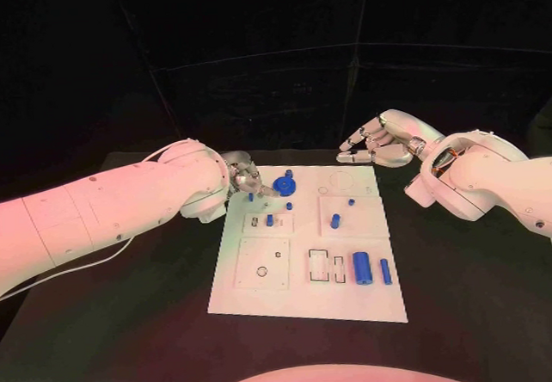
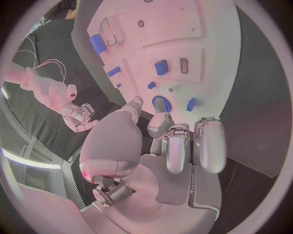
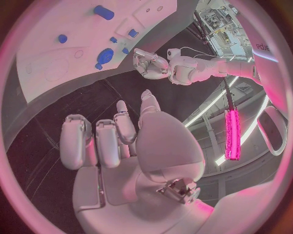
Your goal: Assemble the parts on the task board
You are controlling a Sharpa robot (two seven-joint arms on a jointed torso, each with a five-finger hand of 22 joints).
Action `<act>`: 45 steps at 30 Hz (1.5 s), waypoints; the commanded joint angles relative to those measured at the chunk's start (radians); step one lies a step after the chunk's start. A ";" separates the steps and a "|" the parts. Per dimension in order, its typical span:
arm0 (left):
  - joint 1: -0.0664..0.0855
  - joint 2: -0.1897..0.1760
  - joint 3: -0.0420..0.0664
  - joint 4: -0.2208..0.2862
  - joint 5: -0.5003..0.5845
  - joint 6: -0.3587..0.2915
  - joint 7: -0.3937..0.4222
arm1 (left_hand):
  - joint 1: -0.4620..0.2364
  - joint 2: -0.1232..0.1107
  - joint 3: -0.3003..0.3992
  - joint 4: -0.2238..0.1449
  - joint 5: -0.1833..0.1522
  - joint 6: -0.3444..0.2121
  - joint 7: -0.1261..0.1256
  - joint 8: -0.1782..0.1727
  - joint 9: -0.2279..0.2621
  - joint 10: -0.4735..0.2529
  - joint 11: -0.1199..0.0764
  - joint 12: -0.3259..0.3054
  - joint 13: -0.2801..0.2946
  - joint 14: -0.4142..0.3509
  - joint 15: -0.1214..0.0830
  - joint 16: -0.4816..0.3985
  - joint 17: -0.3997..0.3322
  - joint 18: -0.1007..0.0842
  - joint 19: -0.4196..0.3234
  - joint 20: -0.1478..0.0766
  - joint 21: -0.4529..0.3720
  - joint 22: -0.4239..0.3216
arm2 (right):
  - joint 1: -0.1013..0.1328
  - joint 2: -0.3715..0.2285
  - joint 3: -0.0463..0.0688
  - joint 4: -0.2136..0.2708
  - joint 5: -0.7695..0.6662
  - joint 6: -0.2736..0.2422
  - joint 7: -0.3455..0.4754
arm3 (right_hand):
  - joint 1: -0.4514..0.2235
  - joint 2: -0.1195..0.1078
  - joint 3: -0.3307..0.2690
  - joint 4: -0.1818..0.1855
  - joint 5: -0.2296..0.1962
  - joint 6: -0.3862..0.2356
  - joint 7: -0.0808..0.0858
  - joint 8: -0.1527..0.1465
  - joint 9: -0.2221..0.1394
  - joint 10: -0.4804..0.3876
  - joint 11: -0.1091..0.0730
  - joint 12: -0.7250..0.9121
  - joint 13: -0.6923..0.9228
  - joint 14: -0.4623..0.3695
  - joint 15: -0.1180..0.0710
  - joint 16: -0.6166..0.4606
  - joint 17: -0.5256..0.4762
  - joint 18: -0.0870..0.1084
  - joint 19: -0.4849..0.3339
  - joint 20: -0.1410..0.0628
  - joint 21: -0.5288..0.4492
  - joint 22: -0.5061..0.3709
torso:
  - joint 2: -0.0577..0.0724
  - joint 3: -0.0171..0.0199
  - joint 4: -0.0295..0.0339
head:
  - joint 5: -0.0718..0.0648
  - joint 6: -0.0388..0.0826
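Both hands empty, fingers closed — we judge the left hand (image 1: 241, 177), just beside the blue ring (image 2: 160, 103), may knock it off the task board (image 1: 300, 280).

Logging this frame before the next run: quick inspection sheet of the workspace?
Surface: black table, task board lying flat at its middle.
Job's things: blue ring-shaped part near the board's far left corner; small blue parts mid-board; large blue cylinder and slimmer blue part lying at the near right.
Clutter: nothing seen.
Hands: left hand over the board's far left edge beside the ring-shaped part, contact unclear; right hand off the board's far right corner, fingers curled, holding nothing.
Cables: white cable under the left arm.
Surroundings: dark backdrop behind the table.
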 commanded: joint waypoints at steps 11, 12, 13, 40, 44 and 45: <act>0.048 0.095 0.021 -0.232 -0.026 0.225 -0.010 | -0.022 0.003 -0.059 0.040 0.001 -0.011 0.025 -0.079 -0.072 -0.022 0.023 -0.011 -0.022 0.106 0.026 0.003 0.263 -0.002 0.003 0.022 -0.022 -0.013 | 0.002 0.006 0.000 -0.003 0.004 0.004 0.004 | 0.014 0.000 -0.006 -0.003 0.004 -0.005 -0.004 0.005 -0.001 -0.005 -0.002 0.000 0.000 0.048 -0.009 -0.004 0.001 0.019 -0.004 0.001 -0.004 -0.001 | 0.003 0.0001 -0.0028 | 0.010 0.006; 0.049 0.104 0.020 -0.249 -0.033 0.229 -0.011 | -0.026 0.001 -0.070 0.045 0.001 -0.008 0.024 -0.081 -0.075 -0.022 0.023 -0.011 -0.022 0.106 0.025 0.003 0.263 -0.001 0.003 0.021 -0.022 -0.014 | 0.002 0.006 0.000 -0.004 0.004 0.004 0.003 | 0.014 0.000 -0.006 -0.003 0.004 -0.005 -0.004 0.005 -0.001 -0.005 -0.002 0.000 0.000 0.048 -0.009 -0.004 0.001 0.019 -0.004 0.001 -0.004 -0.001 | 0.004 -0.0001 -0.0029 | 0.010 0.006; 0.049 0.113 0.019 -0.265 -0.038 0.233 -0.012 | -0.027 0.001 -0.079 0.049 0.000 -0.006 0.024 -0.083 -0.077 -0.022 0.022 -0.010 -0.022 0.106 0.025 0.003 0.263 -0.001 0.003 0.021 -0.023 -0.014 | 0.002 0.007 0.000 -0.004 0.003 0.004 0.003 | 0.016 0.001 -0.006 -0.004 0.006 -0.005 -0.004 0.006 -0.001 -0.005 -0.002 0.000 0.000 0.049 -0.009 -0.004 0.001 0.019 -0.004 0.001 -0.004 -0.001 | 0.005 0.0000 -0.0046 | 0.012 0.007; 0.030 0.210 -0.032 -0.445 -0.056 0.263 0.012 | 0.001 0.018 -0.122 0.055 0.001 0.007 0.022 -0.090 -0.092 -0.026 0.020 -0.010 -0.025 0.106 0.023 0.003 0.263 -0.001 0.003 0.020 -0.026 -0.015 | 0.002 0.014 0.000 -0.014 0.001 0.003 0.004 | 0.022 0.005 -0.005 -0.006 0.014 -0.006 -0.004 0.006 -0.001 -0.005 -0.002 0.001 0.000 0.049 -0.009 -0.004 0.001 0.019 -0.004 0.001 -0.004 -0.001 | 0.008 0.0008 -0.0068 | 0.023 0.005; 0.028 0.208 -0.033 -0.446 -0.056 0.262 0.016 | 0.015 0.027 -0.126 0.051 0.001 0.008 0.022 -0.092 -0.095 -0.027 0.021 -0.010 -0.027 0.106 0.024 0.003 0.263 -0.001 0.003 0.020 -0.026 -0.015 | 0.002 0.013 0.000 -0.014 0.001 0.002 0.004 | 0.022 0.005 -0.005 -0.006 0.014 -0.006 -0.004 0.006 -0.001 -0.005 -0.002 0.001 0.000 0.049 -0.009 -0.004 0.001 0.019 -0.004 0.001 -0.004 -0.001 | 0.008 0.0021 -0.0061 | 0.024 0.003; 0.028 0.208 -0.033 -0.445 -0.056 0.262 0.017 | 0.019 0.029 -0.127 0.050 0.001 0.009 0.022 -0.092 -0.096 -0.027 0.021 -0.010 -0.026 0.106 0.024 0.003 0.263 -0.001 0.003 0.020 -0.026 -0.015 | 0.002 0.013 0.000 -0.014 0.001 0.002 0.004 | 0.023 0.005 -0.005 -0.006 0.014 -0.006 -0.004 0.006 -0.001 -0.005 -0.002 0.001 0.000 0.049 -0.009 -0.004 0.001 0.019 -0.004 0.001 -0.004 -0.001 | 0.008 0.0025 -0.0059 | 0.024 0.003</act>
